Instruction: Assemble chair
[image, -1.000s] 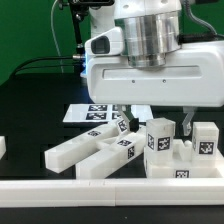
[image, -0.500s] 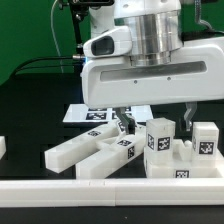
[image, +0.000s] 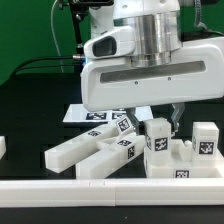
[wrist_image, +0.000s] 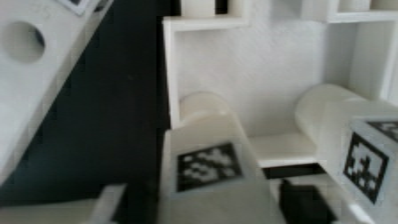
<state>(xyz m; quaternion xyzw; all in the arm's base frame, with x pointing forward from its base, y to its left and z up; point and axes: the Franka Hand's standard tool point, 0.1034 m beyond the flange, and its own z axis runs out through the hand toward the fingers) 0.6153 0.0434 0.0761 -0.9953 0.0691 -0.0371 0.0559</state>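
My gripper (wrist_image: 217, 198) stands over the white chair parts, its dark fingertips (wrist_image: 143, 200) pressed on either side of a white tagged part (wrist_image: 210, 150). In the exterior view the big white hand hangs over the parts, and that part (image: 157, 138) stands upright under its middle, with one dark finger (image: 178, 114) beside it. A second tagged upright part (image: 203, 138) stands at the exterior view's right and also shows in the wrist view (wrist_image: 361, 150). Two long white parts (image: 78, 150) lie at the exterior view's left of them.
The marker board (image: 88, 113) lies flat behind the parts. A small tagged piece (image: 124, 125) sits by the hand's left finger. A long white rail (image: 110, 186) runs along the front. A white piece (image: 3, 147) shows at the left edge. A panel with a round hole (wrist_image: 27, 45) fills one side of the wrist view.
The dark finger at the exterior view's right has moved left toward the upright tagged part. That part and the small tagged piece have shifted slightly.
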